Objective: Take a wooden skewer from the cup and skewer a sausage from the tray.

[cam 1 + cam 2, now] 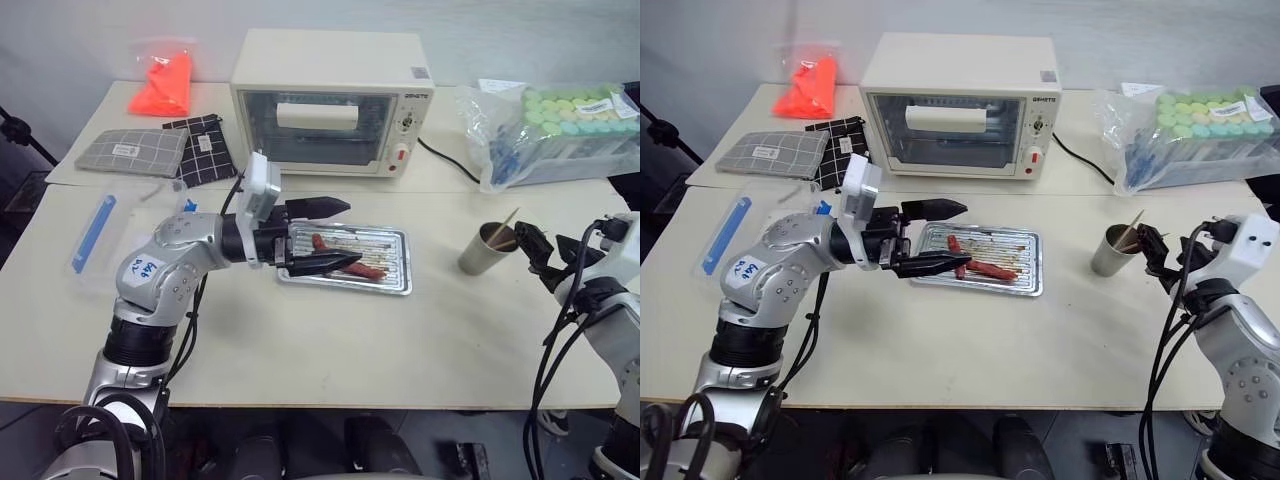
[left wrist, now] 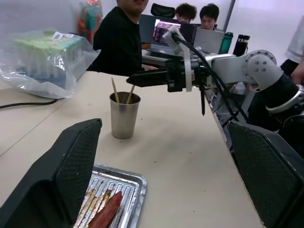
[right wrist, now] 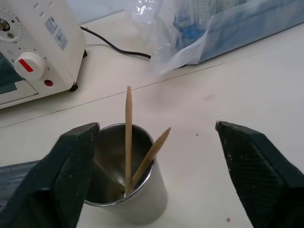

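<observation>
On the pale desk (image 1: 330, 350), the tray (image 1: 400, 262) is set in front of a cream toaster oven (image 1: 330, 100), and the sausage (image 1: 362, 269) lies in it along the near side, with a shorter, equally red sausage (image 1: 319, 242) piece angled at its left end. The left arm is bent across the body so that its end effector (image 1: 335, 236) is held level and pointed to the robot's right, over the near left corner of the tray; its two black fingers are spread wide apart, one above the other, with nothing between them, and the lower finger is seen over the sausage, though contact cannot be judged. Well to the right of the tray the cup (image 1: 484, 250) stands upright on the desk, with two sticks leaning in it: the wooden skewer (image 3: 128, 137) stands nearly upright against the inner wall, and a second skewer (image 3: 152, 154) is tilted beside it. The right arm is raised from the desk's right edge, and its end effector (image 1: 1150, 250) is held level just beside the cup on its right side. In the right wrist view its fingers (image 3: 71, 175) are seen parted, one near the cup's rim and the other well clear, with the cup and both sticks lying off-centre between them; nothing is gripped. A clear bag of pastel-capped tubes (image 1: 560, 130) lies behind the cup, and people are seated at laptops beyond the desk in the left wrist view.
</observation>
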Robot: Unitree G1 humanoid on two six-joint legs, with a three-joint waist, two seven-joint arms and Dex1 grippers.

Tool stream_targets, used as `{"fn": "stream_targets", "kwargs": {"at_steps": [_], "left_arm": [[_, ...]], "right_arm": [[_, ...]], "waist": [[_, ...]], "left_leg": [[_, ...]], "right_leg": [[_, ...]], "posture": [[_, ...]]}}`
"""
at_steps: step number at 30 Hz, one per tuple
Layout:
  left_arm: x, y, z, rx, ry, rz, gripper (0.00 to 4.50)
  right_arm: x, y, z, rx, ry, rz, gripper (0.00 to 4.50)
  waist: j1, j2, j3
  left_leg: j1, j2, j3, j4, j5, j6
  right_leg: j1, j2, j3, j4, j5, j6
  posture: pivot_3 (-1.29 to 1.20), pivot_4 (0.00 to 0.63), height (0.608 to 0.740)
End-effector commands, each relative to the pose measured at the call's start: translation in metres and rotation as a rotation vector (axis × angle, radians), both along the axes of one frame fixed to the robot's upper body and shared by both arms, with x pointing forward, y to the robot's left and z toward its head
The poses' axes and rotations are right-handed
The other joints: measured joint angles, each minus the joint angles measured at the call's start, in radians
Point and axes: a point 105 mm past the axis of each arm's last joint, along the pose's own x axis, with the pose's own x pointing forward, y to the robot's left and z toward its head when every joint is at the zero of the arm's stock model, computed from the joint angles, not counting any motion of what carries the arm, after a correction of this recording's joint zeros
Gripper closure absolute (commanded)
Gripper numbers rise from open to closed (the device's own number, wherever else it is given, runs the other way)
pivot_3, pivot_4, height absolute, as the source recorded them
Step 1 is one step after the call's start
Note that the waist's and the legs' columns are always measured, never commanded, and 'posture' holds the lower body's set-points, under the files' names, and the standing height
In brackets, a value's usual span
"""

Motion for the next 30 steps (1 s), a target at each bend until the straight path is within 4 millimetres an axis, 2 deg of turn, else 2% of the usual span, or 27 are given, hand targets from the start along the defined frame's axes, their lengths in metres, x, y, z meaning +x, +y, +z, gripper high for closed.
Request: {"fn": "stream_targets", "kwargs": {"at_steps": [1,5,8,11,16,20,24,30], "left_arm": [[-0.001,-0.006,0.007,0.002,-0.062,-0.020,0.00],[0.000,-0.007,0.008,0.002,-0.074,-0.022,0.00],[0.001,-0.007,0.008,0.002,-0.079,-0.019,0.00],[0.002,-0.008,0.008,0.001,-0.083,-0.016,0.00],[0.003,-0.011,0.010,0.001,-0.093,-0.020,0.00],[0.005,-0.012,0.010,0.004,-0.095,-0.023,0.00],[0.007,-0.015,0.012,0.005,-0.096,-0.030,0.00],[0.009,-0.018,0.013,-0.008,-0.103,-0.031,0.00]], "right_arm": [[0.002,0.002,0.011,0.002,-0.058,-0.007,1.59],[0.002,0.001,0.011,0.005,-0.060,-0.017,2.63],[0.002,0.000,0.013,0.014,-0.067,-0.022,2.63],[0.002,-0.001,0.014,0.015,-0.078,-0.030,3.11],[0.003,0.001,0.016,0.006,-0.079,-0.027,4.46],[0.005,0.001,0.020,-0.005,-0.084,-0.029,4.48],[0.005,0.002,0.035,-0.028,-0.110,-0.025,4.48],[-0.009,0.008,0.090,-0.095,-0.192,0.042,4.48]], "waist": [[0.000,0.000,0.000],[0.001,0.000,0.000],[0.000,0.000,0.000],[0.000,0.000,0.000],[0.000,0.000,0.000],[0.000,0.000,0.000],[0.000,0.000,0.000],[0.000,0.001,0.001]], "left_leg": [[0.000,0.000,0.000,0.000,0.000,0.000],[0.000,0.000,0.000,0.000,0.000,0.000],[0.000,0.000,0.000,0.000,0.000,0.000],[0.000,0.000,0.000,0.000,0.000,0.000],[0.000,0.000,0.000,0.000,0.000,0.000],[0.000,0.000,0.000,0.000,0.000,0.000],[0.000,0.000,0.000,0.000,0.000,0.000],[0.000,0.000,0.000,0.000,0.000,0.000]], "right_leg": [[0.000,0.000,0.000,0.000,0.000,0.000],[0.000,0.000,0.000,0.000,0.000,0.000],[0.000,0.000,0.001,0.000,0.000,0.000],[0.000,0.000,0.001,0.000,0.000,0.000],[0.000,0.000,0.001,0.000,0.000,0.000],[0.000,0.000,0.001,0.000,0.000,0.000],[0.000,0.000,0.001,0.000,0.000,0.000],[0.000,-0.001,0.001,0.000,0.000,0.000]], "posture": [[0.00,0.150,0.740],[0.00,0.150,0.740],[0.00,0.150,0.740],[0.00,0.150,0.740],[0.00,0.150,0.740],[0.00,0.150,0.740],[0.00,0.150,0.740],[0.00,0.150,0.740]]}}
